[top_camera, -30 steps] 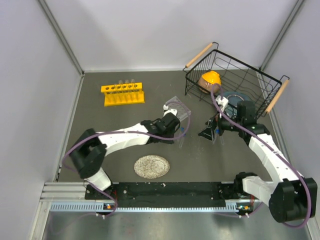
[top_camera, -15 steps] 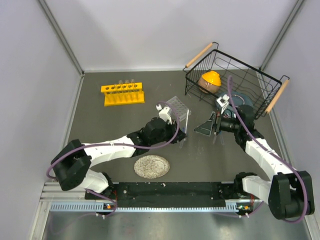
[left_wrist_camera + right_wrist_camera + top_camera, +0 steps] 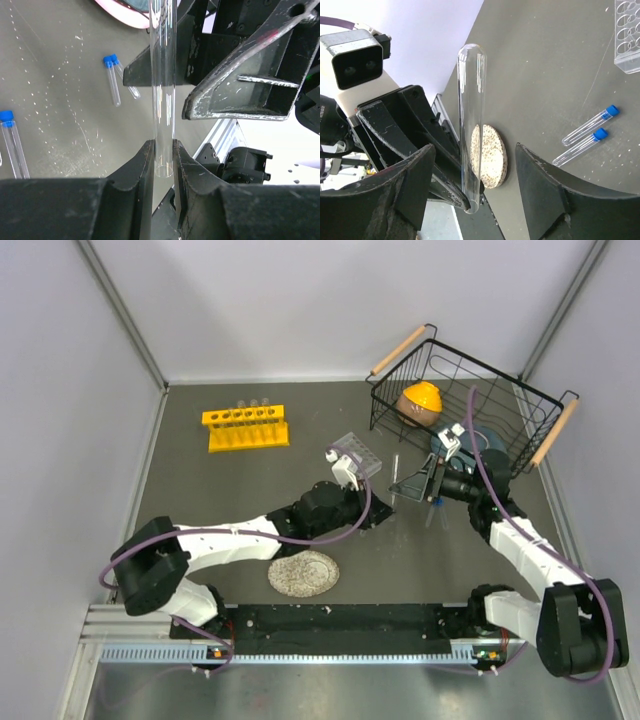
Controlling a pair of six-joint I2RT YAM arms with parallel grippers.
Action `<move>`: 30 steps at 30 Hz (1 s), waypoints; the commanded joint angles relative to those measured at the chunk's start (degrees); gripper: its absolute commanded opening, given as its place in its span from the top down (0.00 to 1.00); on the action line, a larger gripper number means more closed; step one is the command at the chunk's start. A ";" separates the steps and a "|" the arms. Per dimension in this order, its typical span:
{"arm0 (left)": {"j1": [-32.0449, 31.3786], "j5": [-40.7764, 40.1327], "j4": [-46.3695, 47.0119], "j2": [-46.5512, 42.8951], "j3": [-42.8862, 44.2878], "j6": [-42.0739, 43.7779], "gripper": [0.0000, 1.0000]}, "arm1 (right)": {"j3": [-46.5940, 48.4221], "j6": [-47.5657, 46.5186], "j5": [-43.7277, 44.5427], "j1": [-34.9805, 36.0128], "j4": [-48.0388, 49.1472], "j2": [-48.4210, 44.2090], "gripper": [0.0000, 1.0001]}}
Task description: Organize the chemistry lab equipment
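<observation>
**A mid-air handover, half made**

The left gripper [image 3: 162, 150] pinches one end of the test tube [image 3: 161, 75], holding it clear above the table [image 3: 545, 60]. The right gripper [image 3: 474, 150] stands spread either side of it, not touching. Likely hazards: release before the right jaws seat would drop it, and an off-centre squeeze could lever or crack it. The tube is clear, thin-walled, round-ended and apparently empty.

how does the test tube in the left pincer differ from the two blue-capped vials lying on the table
The glass test tube is clamped in the left pincer, off the table; the two blue-capped vials lie flat on it, side by side. The vials carry blue caps; the test tube shows none, only a bare rounded end. Both are clear and look empty.
</observation>
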 commanded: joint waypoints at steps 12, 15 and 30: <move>-3.16 -7.84 -3.22 -0.05 6.67 4.71 0.90 | 1.53 2.87 -4.90 2.07 2.13 3.33 0.87; -3.16 -8.01 -4.45 -0.93 6.84 5.42 0.76 | 1.79 2.26 -5.34 2.16 1.87 2.80 0.90; 7.46 4.00 -18.76 -12.37 8.06 8.06 0.01 | 4.52 -16.72 0.99 8.48 -10.79 -1.07 0.91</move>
